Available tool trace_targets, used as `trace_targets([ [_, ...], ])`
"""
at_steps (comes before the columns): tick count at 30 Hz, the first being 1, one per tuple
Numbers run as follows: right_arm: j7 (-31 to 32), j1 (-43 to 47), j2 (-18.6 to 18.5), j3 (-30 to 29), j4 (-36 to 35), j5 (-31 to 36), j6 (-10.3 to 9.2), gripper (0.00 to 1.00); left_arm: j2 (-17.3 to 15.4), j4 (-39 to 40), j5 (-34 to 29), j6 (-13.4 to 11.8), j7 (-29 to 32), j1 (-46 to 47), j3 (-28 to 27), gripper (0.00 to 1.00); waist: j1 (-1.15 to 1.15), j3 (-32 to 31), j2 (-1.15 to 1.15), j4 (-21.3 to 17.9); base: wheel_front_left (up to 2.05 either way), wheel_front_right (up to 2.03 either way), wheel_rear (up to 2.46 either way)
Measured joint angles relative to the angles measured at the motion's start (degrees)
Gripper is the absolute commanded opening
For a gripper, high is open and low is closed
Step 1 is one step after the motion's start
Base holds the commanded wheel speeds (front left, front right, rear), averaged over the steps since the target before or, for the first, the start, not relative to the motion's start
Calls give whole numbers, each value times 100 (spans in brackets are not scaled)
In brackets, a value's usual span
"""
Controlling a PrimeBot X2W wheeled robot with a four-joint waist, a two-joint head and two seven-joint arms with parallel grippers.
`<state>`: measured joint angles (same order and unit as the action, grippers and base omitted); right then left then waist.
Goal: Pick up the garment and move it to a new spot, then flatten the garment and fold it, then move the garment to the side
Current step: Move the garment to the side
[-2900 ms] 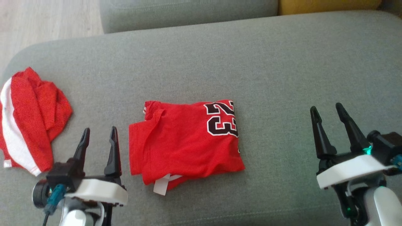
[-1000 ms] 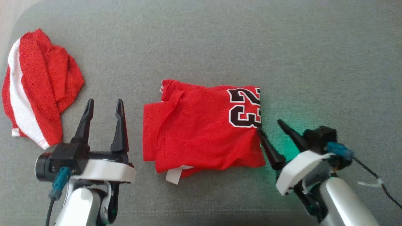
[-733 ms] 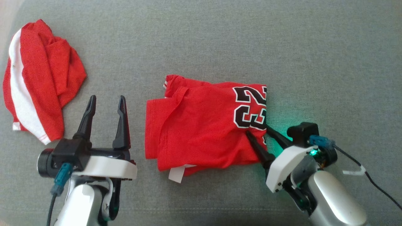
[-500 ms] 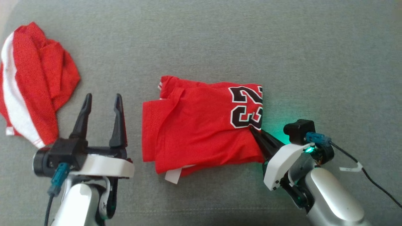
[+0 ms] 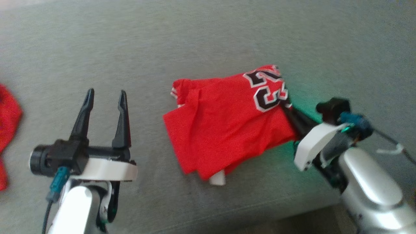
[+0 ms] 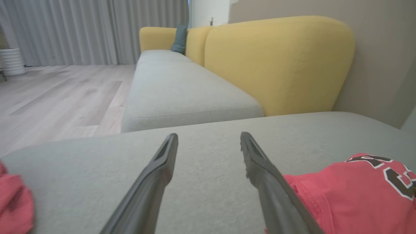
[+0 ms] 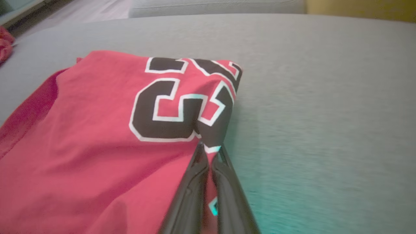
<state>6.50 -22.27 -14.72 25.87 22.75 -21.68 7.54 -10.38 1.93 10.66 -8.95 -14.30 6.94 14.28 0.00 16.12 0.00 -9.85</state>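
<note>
Right claw (image 5: 287,112) is pinched tight on the jersey (image 5: 227,130) in the head view, biting its right edge just below the black number (image 5: 268,92). That edge looks raised a touch. The rest lies folded mid-seat on the grey sofa (image 5: 208,39). Left claw (image 5: 105,94) hovers well left of it, fingers spread wide, nothing between them. Another red cloth (image 5: 8,120) sits at the far left edge.

Left wrist view: spread fingers over bare seat, jersey at lower right, yellow backrest (image 6: 279,61) beyond.

Right wrist view: both fingers pressed together on the fabric beside the number, green glow on the seat.
</note>
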Motion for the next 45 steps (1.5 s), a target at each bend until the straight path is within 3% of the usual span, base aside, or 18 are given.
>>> trace_targets([
  [9,-365,-895,-495,-446,124,0,0,0,-175,268,-183,236,171,754,197,100,0,485,0,-856,0,0,0],
  [18,-669,-1821,-1091,-1007,390,57,0,0,-285,510,-385,412,448,1260,442,100,1,1160,0,-1365,0,0,0],
  [28,-691,-1968,-1406,-1717,413,196,0,0,-400,666,-464,493,564,1469,556,100,1,1603,0,-1469,0,0,0],
  [37,-933,-2135,-1121,-2541,1038,912,0,0,-416,738,-506,544,570,1801,669,100,1,1895,0,-1258,0,0,0],
  [38,-990,-2188,-1063,-2608,1095,1007,0,10,-417,738,-505,544,570,1813,677,100,1,1929,0,-1229,0,0,0],
  [40,-1094,-2260,-956,-2739,1182,1215,0,44,-419,737,-505,543,569,1816,679,100,1,1988,0,-1175,0,0,0],
  [41,-1121,-2292,-895,-2842,1245,1312,0,76,-419,738,-504,543,568,1817,679,100,1,2015,0,-1152,0,0,0],
  [42,-1145,-2303,-848,-2918,1293,1427,0,97,-420,737,-504,543,564,1817,678,100,1,2038,0,-1130,0,0,0],
  [45,-1258,-2297,-660,-3217,1366,1711,0,100,-426,736,-505,539,560,1817,672,100,1,2069,0,-1090,0,0,0],
])
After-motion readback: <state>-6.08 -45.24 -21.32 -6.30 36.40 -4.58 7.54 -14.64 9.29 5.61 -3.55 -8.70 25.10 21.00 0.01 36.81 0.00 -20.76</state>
